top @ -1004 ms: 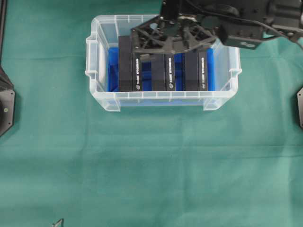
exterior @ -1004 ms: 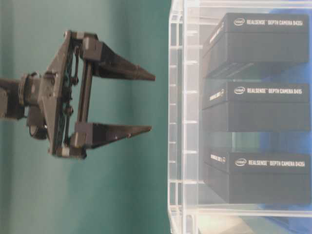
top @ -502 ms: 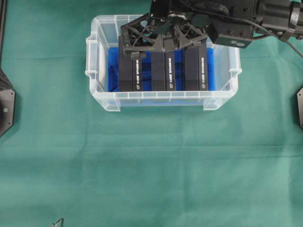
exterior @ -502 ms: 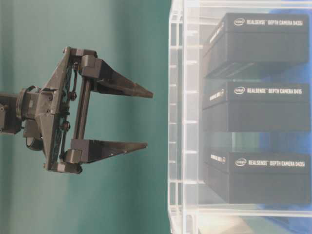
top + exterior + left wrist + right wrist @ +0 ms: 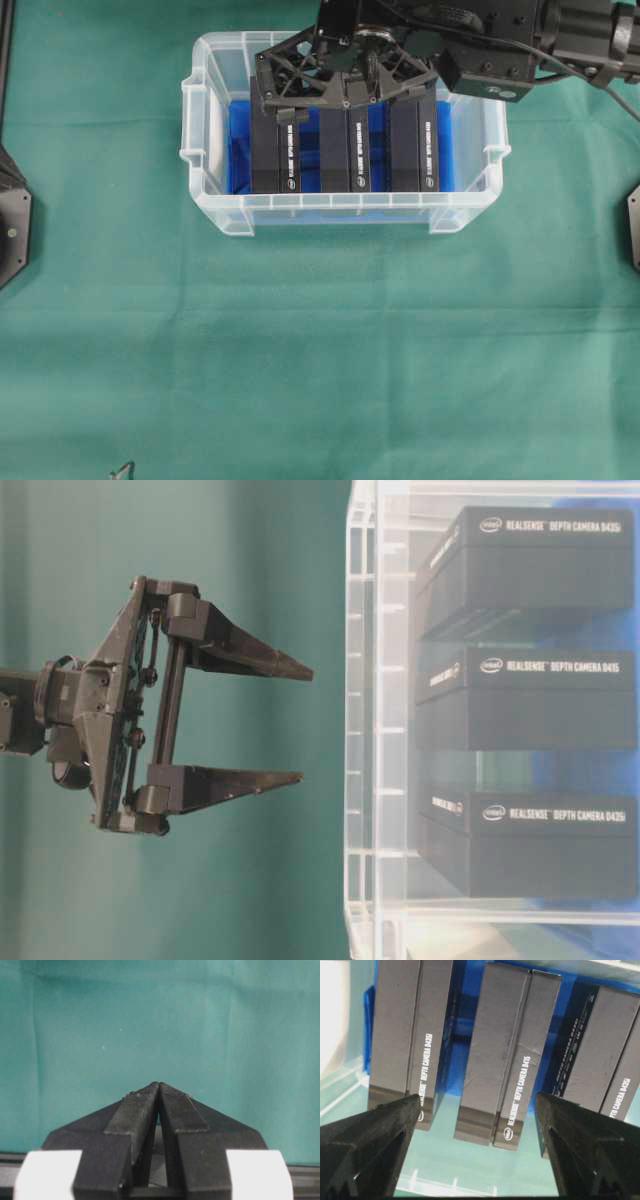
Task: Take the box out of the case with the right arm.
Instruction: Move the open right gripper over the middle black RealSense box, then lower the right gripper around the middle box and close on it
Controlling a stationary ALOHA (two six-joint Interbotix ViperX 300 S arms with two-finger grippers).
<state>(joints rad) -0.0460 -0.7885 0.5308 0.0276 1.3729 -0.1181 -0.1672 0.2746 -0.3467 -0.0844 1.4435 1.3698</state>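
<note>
A: Where's the right gripper [image 5: 345, 95]?

B: In the overhead view it hangs over the back half of the case [image 5: 200, 160], upper middle of the frame. Its jaws are spread wide and hold nothing.

A: And the boxes?

B: Three black boxes stand on edge inside, side by side on the blue floor. In the wrist view the middle box [image 5: 507, 1055] sits in the centre of the frame, with the left box [image 5: 407, 1035] and the right box [image 5: 600, 1045] to either side. The two fingers [image 5: 367, 1152] show at the lower corners, roughly bracketing the middle one.

A: So which step is this?

B: The approach, I'd say. The table-level view shows the fingertips outside the clear wall, not yet down among the boxes. Nothing is gripped and no box is lifted.

A: What does the next move need?

B: Going by the line-up, the middle box looks like the target. The gripper has to drop straight down so each finger slides into the blue gap on either side of it, without landing on a neighbour's top edge. Then it must close firmly before lifting; the gaps look narrow.

A: The left gripper [image 5: 159, 1105]?

B: Pinched together, empty, over bare green cloth [image 5: 150, 1020], away from the case.
</note>
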